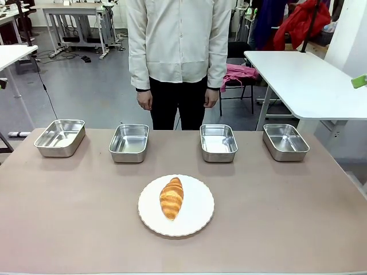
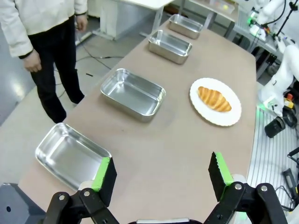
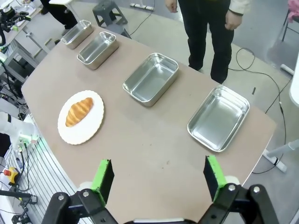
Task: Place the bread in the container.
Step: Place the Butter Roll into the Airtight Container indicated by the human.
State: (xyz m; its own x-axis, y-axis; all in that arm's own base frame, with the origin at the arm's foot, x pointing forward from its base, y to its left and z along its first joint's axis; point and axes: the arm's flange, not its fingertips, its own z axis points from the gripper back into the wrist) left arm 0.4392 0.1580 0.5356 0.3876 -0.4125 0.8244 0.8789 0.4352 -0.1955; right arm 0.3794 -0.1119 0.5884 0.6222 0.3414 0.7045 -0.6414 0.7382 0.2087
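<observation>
Status: the task has not begun, and the step in hand is the approach to the pick. The bread point(image 1: 171, 197) lies untouched on the round white plate point(image 1: 200, 226) at the middle of the counter point(image 1: 287, 217), on the robot's side, with its long axis running roughly toward the far edge. Four identical steel trays stand empty in a row along the far side: far-left tray point(image 1: 59, 137), inner-left tray point(image 1: 129, 142), inner-right tray point(image 1: 218, 142) and far-right tray point(image 1: 285, 141). The container meant by the task is one of these, and nothing visible settles which. The left tool point(image 2: 161, 171) is released, jaws spread wide with nothing between them. It hangs high above the counter's left end, near the far-left tray and well apart from the bread. The right tool point(image 3: 158, 175) is likewise released and empty, high above the right end near the far-right tray. The person point(image 1: 178, 46) stands at the far side with both hands lowered, clear of the counter. Assessment: the next move calls for one arm to travel inward to the plate, turn its jaws across the bread's narrower width, descend and close gently, since the glossy crust will likely crush or slip under a hard grip. The receiving tray must be identified before the lift.
</observation>
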